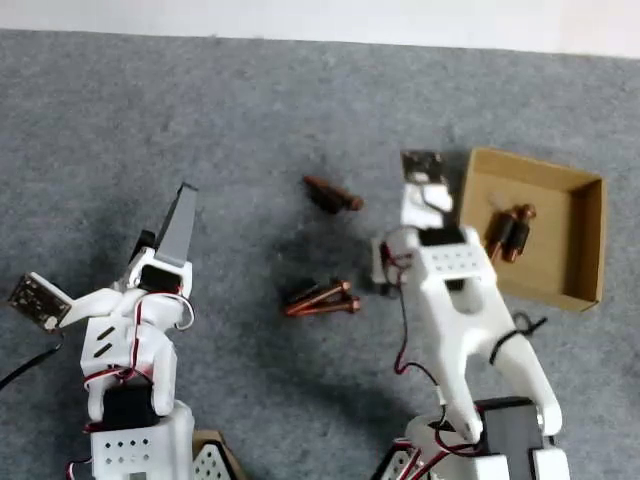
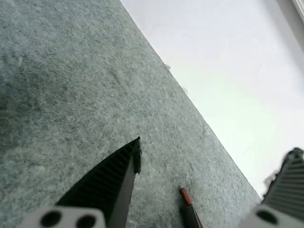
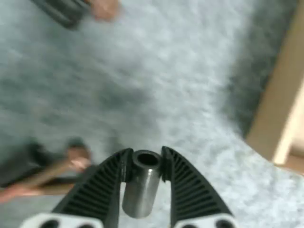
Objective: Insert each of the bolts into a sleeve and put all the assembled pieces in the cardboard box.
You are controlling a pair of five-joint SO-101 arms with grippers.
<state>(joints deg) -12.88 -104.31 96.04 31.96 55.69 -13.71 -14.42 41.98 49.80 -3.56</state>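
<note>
sleeve [image 3: 140, 190] clamped in right tool [image 3: 146, 152], near cardboard box [image 3: 280, 109]; left tool [image 2: 217, 146] spread apart.

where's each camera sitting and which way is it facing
High: fixed overhead, looking down on the mat, left arm, right arm, bolts and box.
Left wrist: on the left arm, looking across the mat past its open left gripper.
Right wrist: on the right arm, looking down past the right gripper, shut on a sleeve.
Shared: high and right wrist views both show the bolts and box.
</note>
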